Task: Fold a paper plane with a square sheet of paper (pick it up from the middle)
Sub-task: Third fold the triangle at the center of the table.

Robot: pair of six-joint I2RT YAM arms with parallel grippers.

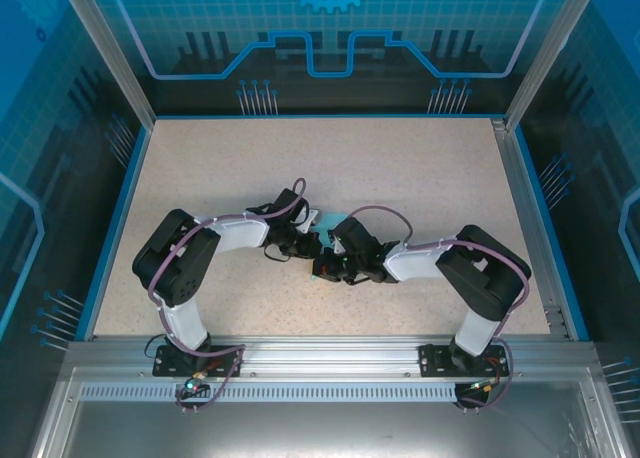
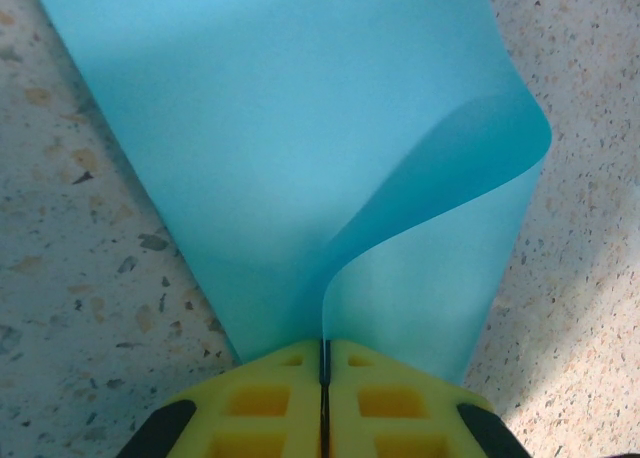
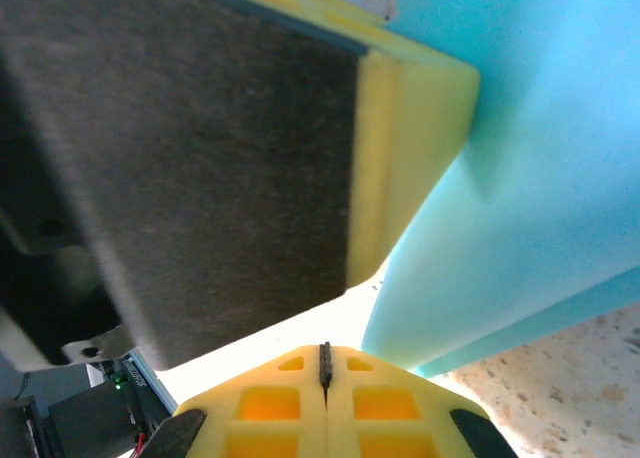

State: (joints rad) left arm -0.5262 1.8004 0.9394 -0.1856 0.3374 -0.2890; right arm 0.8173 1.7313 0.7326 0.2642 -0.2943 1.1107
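Note:
The square sheet of paper [image 2: 250,148] is plain cyan and lies on the speckled table, with its right part curling up off the surface. My left gripper [image 2: 324,353] is shut on the near edge of that raised flap. From the right wrist, the sheet [image 3: 520,178] hangs at the right, beside the left gripper's yellow finger [image 3: 405,128] with its dark pad. My right gripper [image 3: 324,353] is shut with nothing in it, just below that finger. From above, both grippers [image 1: 305,246] [image 1: 332,266] meet at mid-table, and a sliver of paper [image 1: 323,221] shows. The paper plane is not made yet.
The speckled tabletop [image 1: 400,168] has a blue rim and an aluminium frame with corner posts [image 1: 105,48]. Blue-patterned walls enclose the back and sides. The arm bases are bolted to the near rail [image 1: 320,353].

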